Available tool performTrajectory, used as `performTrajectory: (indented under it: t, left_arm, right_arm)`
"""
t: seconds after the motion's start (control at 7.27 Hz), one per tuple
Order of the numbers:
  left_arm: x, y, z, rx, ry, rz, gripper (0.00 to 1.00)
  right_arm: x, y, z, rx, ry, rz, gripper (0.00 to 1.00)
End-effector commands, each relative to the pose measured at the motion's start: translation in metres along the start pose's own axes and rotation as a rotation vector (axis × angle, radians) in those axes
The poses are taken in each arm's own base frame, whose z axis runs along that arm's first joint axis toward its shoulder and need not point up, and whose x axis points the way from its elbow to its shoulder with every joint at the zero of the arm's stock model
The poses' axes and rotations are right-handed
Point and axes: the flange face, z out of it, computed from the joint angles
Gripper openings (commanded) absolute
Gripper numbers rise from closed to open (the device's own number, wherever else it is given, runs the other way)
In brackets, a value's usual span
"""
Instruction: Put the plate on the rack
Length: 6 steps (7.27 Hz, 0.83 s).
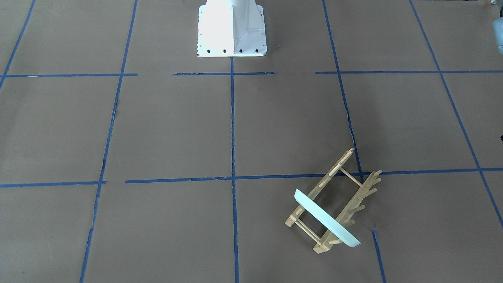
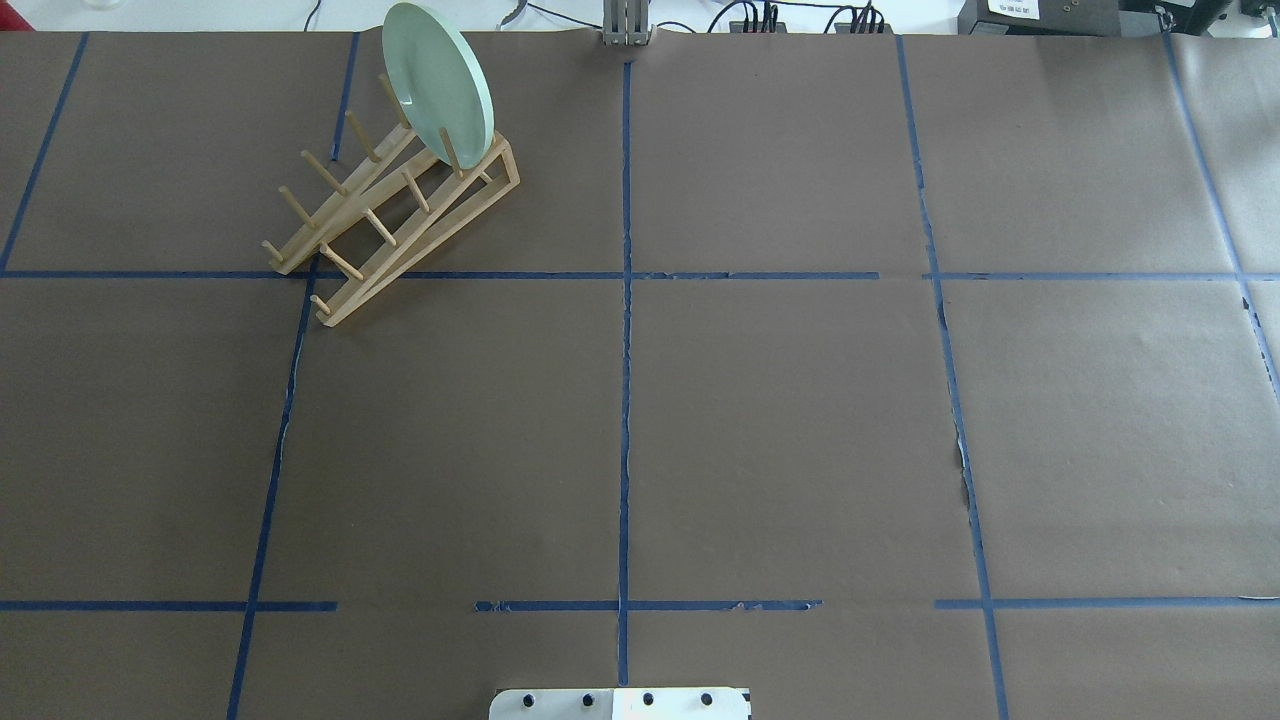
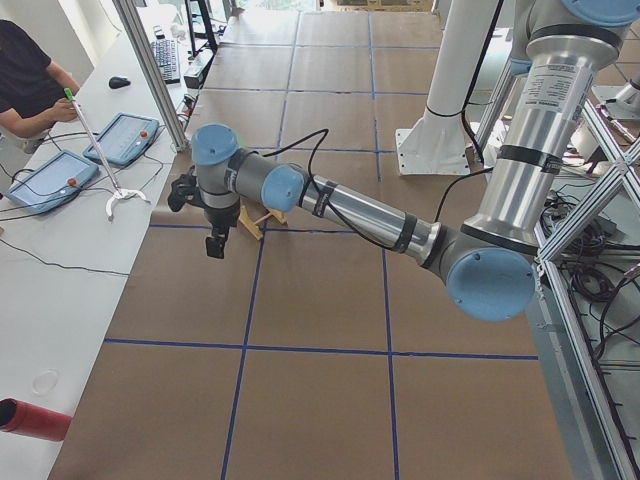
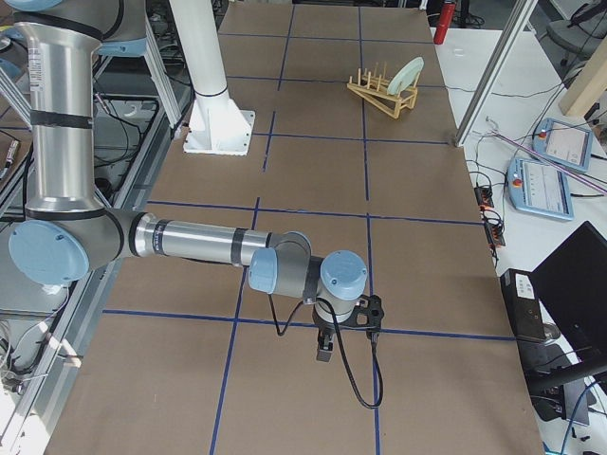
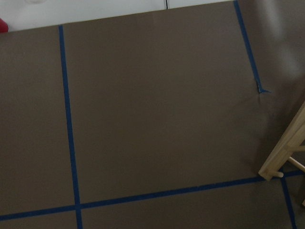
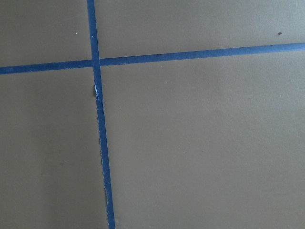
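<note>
Plate (image 2: 440,85) stood on edge in the rack (image 2: 400,215), seated across both rails among the pegs at the rack's far end and leaning slightly. Rack lay diagonally on the far left part of the counter (image 2: 780,420), its near end straddling a crossing of the blue tape lines (image 2: 626,400). Left arm reached out high over the counter, with the left end effector (image 3: 214,243) pointing down, just beside the rack and apart from it. It showed only in the left side view, and it was open. The left wrist view caught only one wooden corner of the rack at its right edge, resting on a tape line. Right end effector (image 4: 324,349) hung over the counter at the opposite end, close to a tape line and well apart from rack and plate. It was open too, and only the right side view showed it. White robot base (image 1: 232,29) stood at the near middle edge.
</note>
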Motion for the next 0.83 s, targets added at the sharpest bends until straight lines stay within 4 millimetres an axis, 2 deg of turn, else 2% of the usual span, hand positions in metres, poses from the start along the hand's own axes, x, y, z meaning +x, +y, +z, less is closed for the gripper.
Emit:
performTrajectory:
  t: [0.0, 0.14, 0.28, 0.55, 0.69]
  left_arm:
    - [-0.099, 0.065, 0.032, -0.087, -0.008, -0.062, 1.00]
    - [-0.117, 0.090, 0.047, -0.121, -0.006, -0.026, 1.00]
    - [-0.127, 0.107, 0.055, -0.141, -0.006, -0.042, 1.00]
    - [-0.134, 0.121, 0.060, -0.155, -0.006, -0.059, 1.00]
    - [-0.137, 0.123, 0.056, -0.149, -0.014, -0.065, 1.00]
  right_arm:
    - [0.000, 0.000, 0.000, 0.000, 0.000, 0.000, 1.00]
    - [0.000, 0.000, 0.000, 0.000, 0.000, 0.000, 1.00]
    - [0.000, 0.000, 0.000, 0.000, 0.000, 0.000, 1.00]
    - [0.000, 0.000, 0.000, 0.000, 0.000, 0.000, 1.00]
    - [0.000, 0.000, 0.000, 0.000, 0.000, 0.000, 1.00]
